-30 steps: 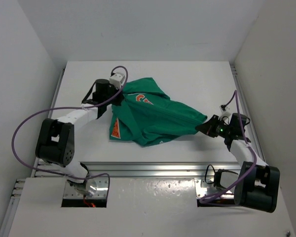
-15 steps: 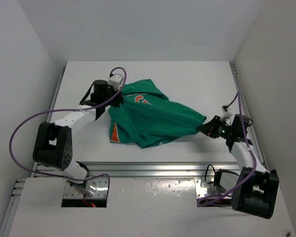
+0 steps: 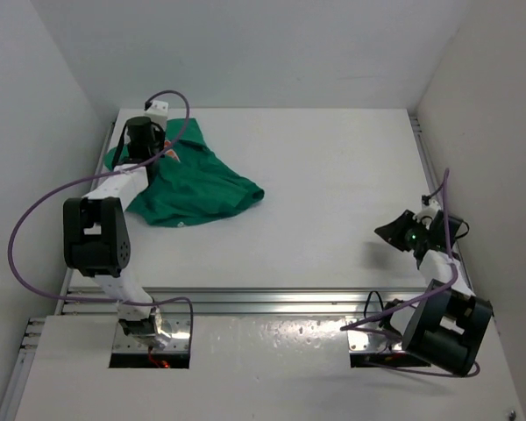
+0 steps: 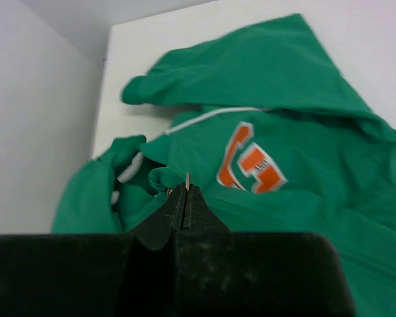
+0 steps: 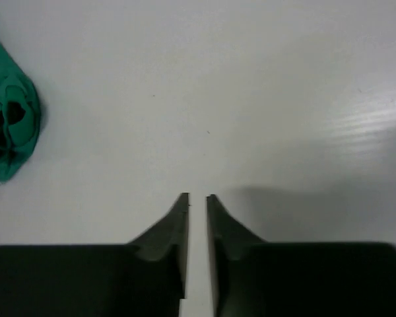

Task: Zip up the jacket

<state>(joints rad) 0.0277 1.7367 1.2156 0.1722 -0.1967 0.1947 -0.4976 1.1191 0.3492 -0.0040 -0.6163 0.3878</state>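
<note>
The jacket (image 3: 197,186) lies crumpled at the far left of the white bench (image 3: 333,175), close to the left wall (image 3: 44,132), with one green corner stretching out toward the middle. The left hand (image 3: 158,158) sits over the jacket's far left part. In the left wrist view its fingers (image 4: 175,211) are pressed tight together, with a thin pale sliver (image 4: 187,177) sticking out from between the tips; what that sliver is cannot be told. Green cloth is bunched right against the tips, so this hand is pinching the jacket there. Just beyond the tips lies the orange-and-white logo (image 4: 249,162), with a white trim line (image 4: 211,113) curving above it and a sleeve (image 4: 264,59) spread flat farther out. The right hand (image 3: 388,232) hangs over bare bench on the right side, well apart from the jacket. In its wrist view the two fingers stand almost together, leaving only a thin slit with nothing in it. Only a small green fold of the jacket shows at the left edge of that view.
</note>
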